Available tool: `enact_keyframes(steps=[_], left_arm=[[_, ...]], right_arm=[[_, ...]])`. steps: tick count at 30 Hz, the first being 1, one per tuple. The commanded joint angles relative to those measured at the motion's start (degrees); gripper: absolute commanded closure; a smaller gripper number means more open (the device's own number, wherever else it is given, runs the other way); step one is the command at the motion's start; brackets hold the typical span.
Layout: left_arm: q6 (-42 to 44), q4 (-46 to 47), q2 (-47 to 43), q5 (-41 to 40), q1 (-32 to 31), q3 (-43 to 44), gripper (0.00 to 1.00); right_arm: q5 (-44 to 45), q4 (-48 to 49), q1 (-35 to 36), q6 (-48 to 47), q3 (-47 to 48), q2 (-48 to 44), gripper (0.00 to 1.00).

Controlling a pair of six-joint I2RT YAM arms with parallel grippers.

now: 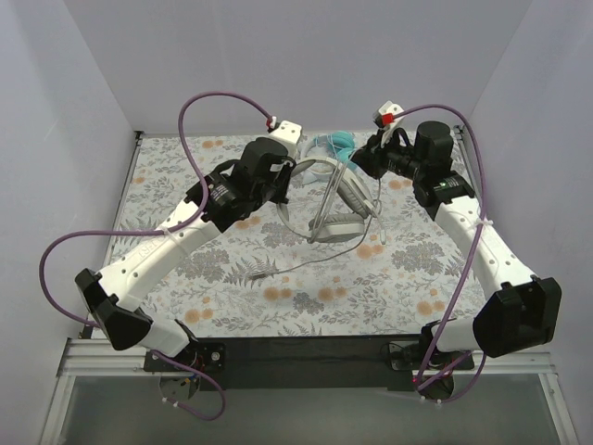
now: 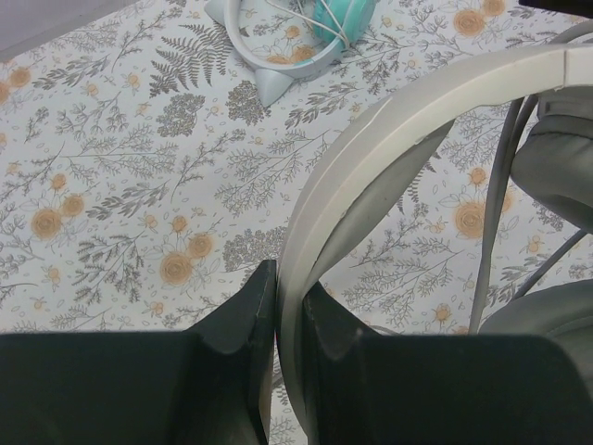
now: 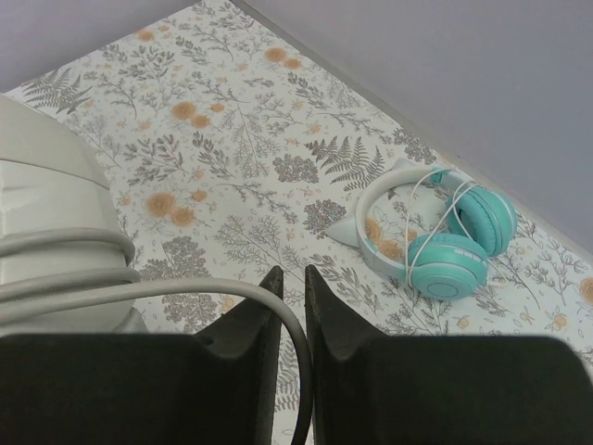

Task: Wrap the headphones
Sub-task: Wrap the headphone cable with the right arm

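The white-grey headphones hang above the middle of the table. My left gripper is shut on their pale headband; from above it sits at their left side. The thin grey cable runs from the grey ear cup, where it is looped, over one finger and down between the jaws of my right gripper, which is shut on it. In the top view that gripper is at the headphones' upper right. The cable's loose end trails on the cloth.
The teal headphones lie at the back of the table, their white cord wound around the cups. Purple robot cables arch over both arms. Grey walls close in the floral cloth on three sides.
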Motion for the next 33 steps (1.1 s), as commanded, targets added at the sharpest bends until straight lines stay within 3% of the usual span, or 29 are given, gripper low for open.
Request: enact_keyframes(steps=[1, 9, 16, 33], left_arm=[[-1.8, 3.9, -5.6, 2.5, -0.3, 3.7, 1.0], [-1.8, 5.0, -6.8, 3.9, -0.3, 3.6, 1.0], [-2.3, 5.7, -7.5, 5.0, -0.3, 4.5, 1.0], [-3.4, 6.7, -9.0, 6.4, -0.3, 7.4, 1.0]], right_arm=[[-1.4, 4.6, -1.4, 2.3, -1.8, 0.9, 0.8], [-13.6, 13.1, -4.4, 10.7, -1.9, 5.9, 0.74], [-18.7, 16.7, -5.5, 15.3, 0.3, 10.6, 0.74], [-23.2, 30.2, -6.3, 25.8, -1.4, 18.8, 0.75]])
